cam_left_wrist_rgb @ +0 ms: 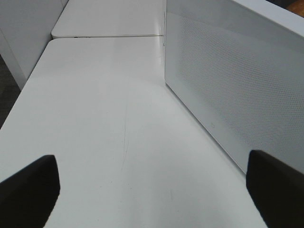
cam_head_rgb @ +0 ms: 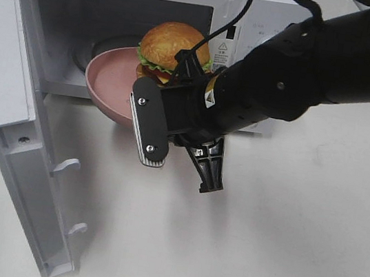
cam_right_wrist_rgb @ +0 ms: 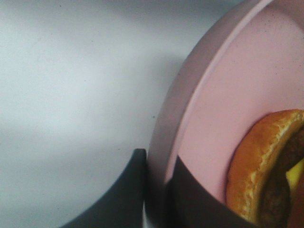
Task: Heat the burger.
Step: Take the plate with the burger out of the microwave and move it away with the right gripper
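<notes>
— Two grippers are to be accounted for. How is the right gripper seen?

— It is seen pinched onto the rim of the pink plate, one dark finger outside the rim and the other inside it, as shown in the right wrist view. In the high view the black right arm is stretched across in front of the microwave, and the gripping point itself is hidden behind the wrist.

— And where is the burger found?

— It is carried on that plate, upright, toward the side of the plate nearer the gripper. The plate is held at the mouth of the microwave cavity, partly inside the opening and partly out over the white table. Whether the plate is touching the cavity floor cannot be told. In the right wrist view the bun and a strip of patty and cheese are seen just beside the inner finger.

— How is the microwave door placed?

— It is swung wide open, on the left of the high view.

— And the left gripper?

— Its jaws are spread wide, with nothing between them; only the two dark fingertips are shown, above the bare table and beside a white perforated panel. It is not made out in the high view.
</notes>
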You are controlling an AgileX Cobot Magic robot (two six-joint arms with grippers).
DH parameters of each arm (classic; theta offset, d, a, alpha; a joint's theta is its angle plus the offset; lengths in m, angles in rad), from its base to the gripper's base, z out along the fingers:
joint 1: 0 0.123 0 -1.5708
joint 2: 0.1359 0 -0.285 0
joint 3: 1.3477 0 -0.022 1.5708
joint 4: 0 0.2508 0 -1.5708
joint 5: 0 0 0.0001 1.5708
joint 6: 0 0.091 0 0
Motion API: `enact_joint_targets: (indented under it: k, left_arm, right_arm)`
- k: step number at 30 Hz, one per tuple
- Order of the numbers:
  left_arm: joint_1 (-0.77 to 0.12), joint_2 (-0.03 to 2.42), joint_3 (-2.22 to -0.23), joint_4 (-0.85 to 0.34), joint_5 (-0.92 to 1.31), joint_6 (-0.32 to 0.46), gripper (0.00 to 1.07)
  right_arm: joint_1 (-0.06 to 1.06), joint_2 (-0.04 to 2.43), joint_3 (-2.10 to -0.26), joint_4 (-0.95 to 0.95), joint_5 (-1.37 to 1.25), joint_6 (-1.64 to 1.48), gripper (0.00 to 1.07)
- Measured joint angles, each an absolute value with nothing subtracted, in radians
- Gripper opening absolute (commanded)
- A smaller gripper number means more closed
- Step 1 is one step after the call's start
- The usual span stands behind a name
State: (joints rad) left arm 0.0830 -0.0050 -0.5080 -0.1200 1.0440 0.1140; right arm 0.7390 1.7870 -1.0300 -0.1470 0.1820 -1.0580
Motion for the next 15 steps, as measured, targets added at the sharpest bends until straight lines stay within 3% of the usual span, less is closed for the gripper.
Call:
enact_joint_targets:
  k: [15]
  left_arm:
    - [0.083, -0.005, -0.508, -0.120, 1.044, 0.114, 1.00]
  right_arm:
    - [0.739, 1.575, -0.794, -0.148, 0.129, -1.060, 0.00]
